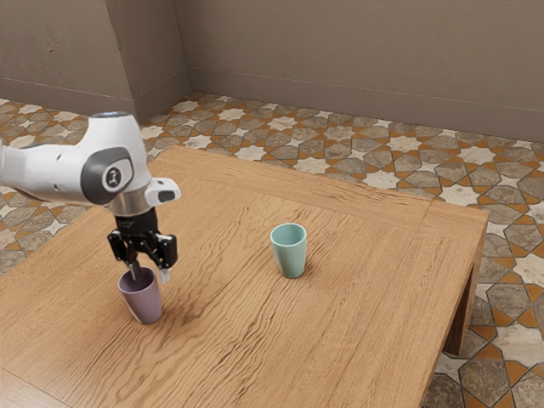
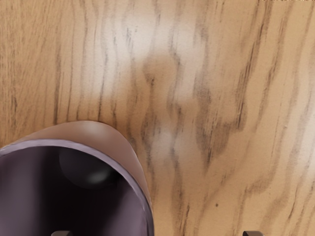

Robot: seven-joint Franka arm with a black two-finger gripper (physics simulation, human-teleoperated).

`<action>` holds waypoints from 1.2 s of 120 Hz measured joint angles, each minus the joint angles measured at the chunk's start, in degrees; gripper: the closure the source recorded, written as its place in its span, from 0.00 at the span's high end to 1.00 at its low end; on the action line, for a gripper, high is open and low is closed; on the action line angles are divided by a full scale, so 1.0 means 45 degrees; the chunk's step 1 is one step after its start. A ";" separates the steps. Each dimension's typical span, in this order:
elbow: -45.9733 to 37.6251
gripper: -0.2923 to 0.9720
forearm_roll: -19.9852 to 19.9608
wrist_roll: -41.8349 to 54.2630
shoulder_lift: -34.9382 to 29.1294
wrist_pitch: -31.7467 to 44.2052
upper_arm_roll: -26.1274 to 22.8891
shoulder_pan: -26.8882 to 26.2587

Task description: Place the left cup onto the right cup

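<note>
over purple cup (image 1: 142, 297) | arm (image 1: 76, 170) reaching straight down | fingers (image 1: 162, 269) apart, straddling rim

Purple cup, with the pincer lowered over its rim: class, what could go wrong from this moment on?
1. The open pincer straddles one wall of the purple cup, one finger inside. Closing on a single wall may tilt or tip the cup.
2. The teal cup stands upright, apart on the table; an off-centre placement could knock it over.

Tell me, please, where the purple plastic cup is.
The purple plastic cup stands upright at the exterior view's left, under the black gripper, apart from the teal plastic cup.
</note>
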 joint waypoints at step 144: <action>-0.0153 0.17 0.0003 -0.0221 0.0820 0.0847 0.0018 0.0012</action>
